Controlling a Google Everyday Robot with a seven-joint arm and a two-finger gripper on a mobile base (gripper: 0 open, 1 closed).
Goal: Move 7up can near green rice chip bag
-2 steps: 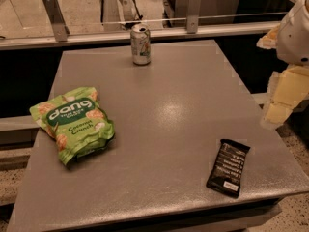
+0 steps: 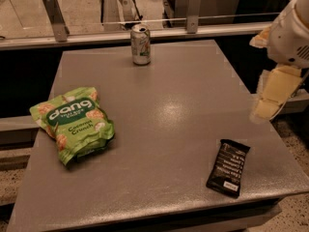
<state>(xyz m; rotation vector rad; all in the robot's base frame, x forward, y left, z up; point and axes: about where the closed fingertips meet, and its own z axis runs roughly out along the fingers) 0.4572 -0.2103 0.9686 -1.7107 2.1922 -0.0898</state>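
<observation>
You'll find the green rice chip bag [image 2: 72, 124] lying well left of and nearer than the 7up can [image 2: 140, 44] (upright at the far edge of the bench [image 2: 169, 129]). Far right of the can, past the bench's side, hangs the hand [image 2: 268, 100], wide open.

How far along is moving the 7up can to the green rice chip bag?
Nothing done: the 7up can stands upright at the table's far edge, well apart from the green rice chip bag at the left. In hand: nothing; the gripper hangs beyond the table's right side, away from the can. Left: reach, grasp, carry and set it beside the bag.
</observation>
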